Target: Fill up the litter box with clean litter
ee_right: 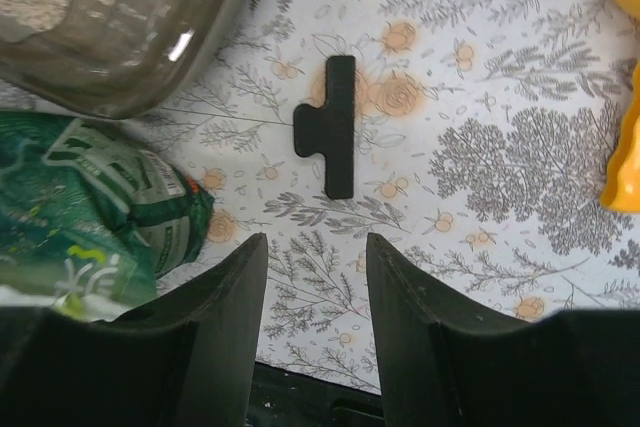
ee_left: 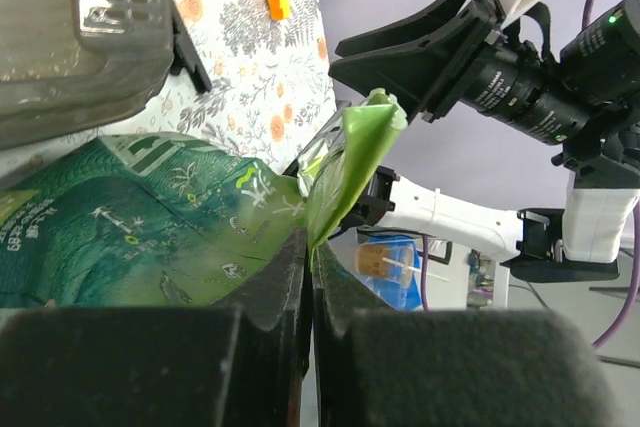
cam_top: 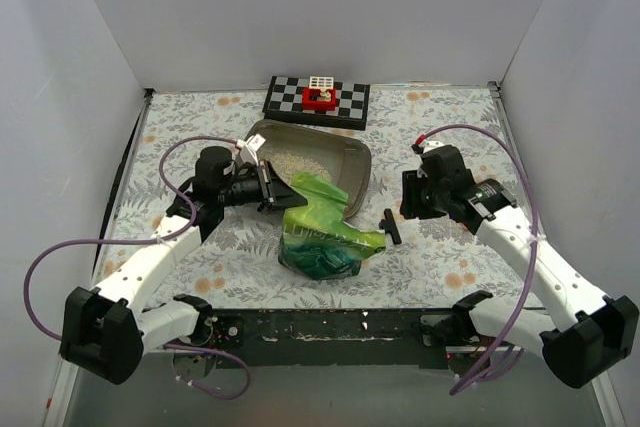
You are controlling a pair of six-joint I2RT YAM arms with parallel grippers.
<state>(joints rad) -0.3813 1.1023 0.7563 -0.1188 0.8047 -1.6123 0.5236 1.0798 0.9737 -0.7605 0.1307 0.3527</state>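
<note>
While left tool (ee_left: pixel 308 252) pinches the green bag (ee_left: pixel 150 217) and right tool (ee_right: pixel 315 257) gapes, litter box (cam_top: pixel 352 162) runs left-to-right.

Floral table (cam_top: pixel 440 257): litter box (cam_top: pixel 350 162), green bag (cam_top: pixel 325 237), black clip (cam_top: pixel 391 226), checkered board (cam_top: pixel 290 95) on it.

Plain white walls (cam_top: pixel 320 7) on three sides of a table (cam_top: pixel 450 257) in grey-and-orange floral print, soft even light
</note>
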